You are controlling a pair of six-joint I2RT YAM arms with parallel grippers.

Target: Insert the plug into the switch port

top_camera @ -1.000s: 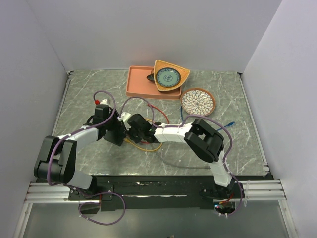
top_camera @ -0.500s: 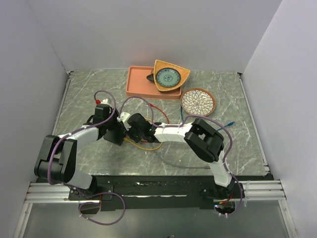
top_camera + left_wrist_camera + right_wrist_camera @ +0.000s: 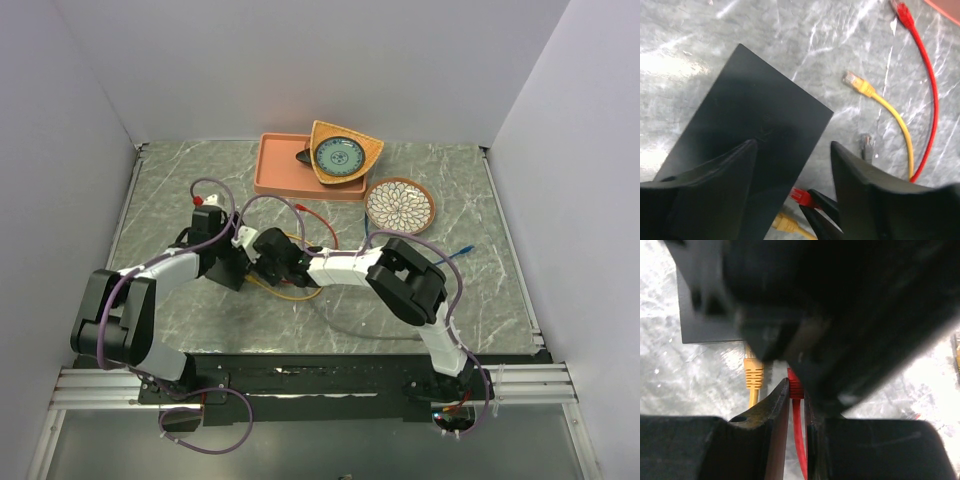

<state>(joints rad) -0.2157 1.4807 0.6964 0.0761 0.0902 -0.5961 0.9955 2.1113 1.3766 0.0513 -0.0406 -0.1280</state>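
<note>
The switch is a flat matte-black box lying aslant on the marble. My left gripper is open over its near corner. One finger lies over the box, and the other finger stands off its edge with bare marble between. My right gripper is shut on the red plug, whose tip points at the switch's near edge. A yellow plug sits against that edge beside it. In the top view both grippers meet left of centre, with the right gripper close by the left gripper; the ports are hidden.
Loose on the marble lie a yellow plug, a red plug and a grey plug. At the back stand a salmon tray, a wedge dish holding a teal plate and a patterned plate. A blue cable end lies to the right.
My left gripper's jaws have spread wider, off the switch's edge. The right gripper has crept slightly left toward the switch, still holding the red plug.
</note>
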